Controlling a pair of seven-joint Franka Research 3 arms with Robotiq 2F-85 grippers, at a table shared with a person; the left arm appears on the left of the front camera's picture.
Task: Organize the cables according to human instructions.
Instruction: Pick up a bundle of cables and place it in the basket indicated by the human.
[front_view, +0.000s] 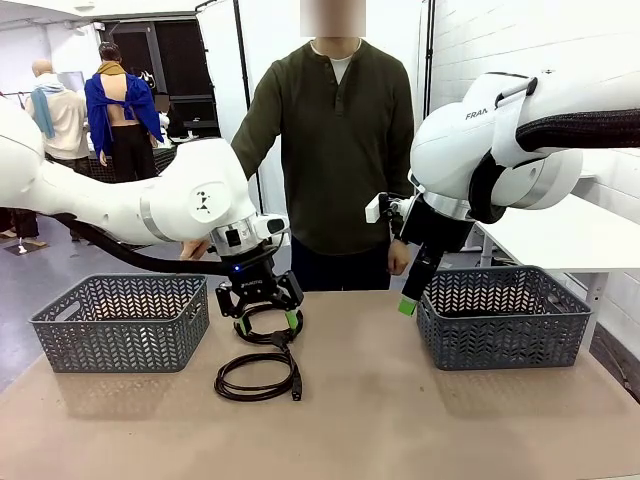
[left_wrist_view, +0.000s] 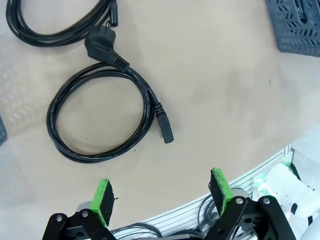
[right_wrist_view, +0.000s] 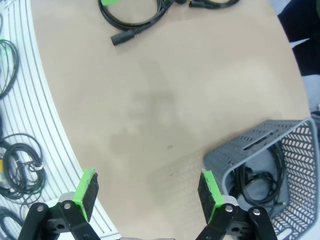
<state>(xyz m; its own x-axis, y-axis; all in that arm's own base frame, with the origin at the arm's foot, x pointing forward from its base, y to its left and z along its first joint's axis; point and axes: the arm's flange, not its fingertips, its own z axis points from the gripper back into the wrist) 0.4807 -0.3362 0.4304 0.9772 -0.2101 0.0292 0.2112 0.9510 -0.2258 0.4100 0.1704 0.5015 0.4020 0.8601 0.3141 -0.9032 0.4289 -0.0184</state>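
- The left gripper (front_view: 258, 311) hangs low over the tan table (front_view: 400, 420), jaws spread wide with nothing between them.
- From its wrist, one cable coil (left_wrist_view: 100, 117) lies flat just ahead of the green pads (left_wrist_view: 102, 200), nearer one pad and untouched.
- A second coil (left_wrist_view: 45, 30) lies beyond the first.
- The right gripper (front_view: 409, 298) hovers just beside the right basket (front_view: 500, 345), jaws apart and empty.
- A third cable (right_wrist_view: 257, 176) lies inside that basket.
- The human (front_view: 340, 150) stands at the far edge.
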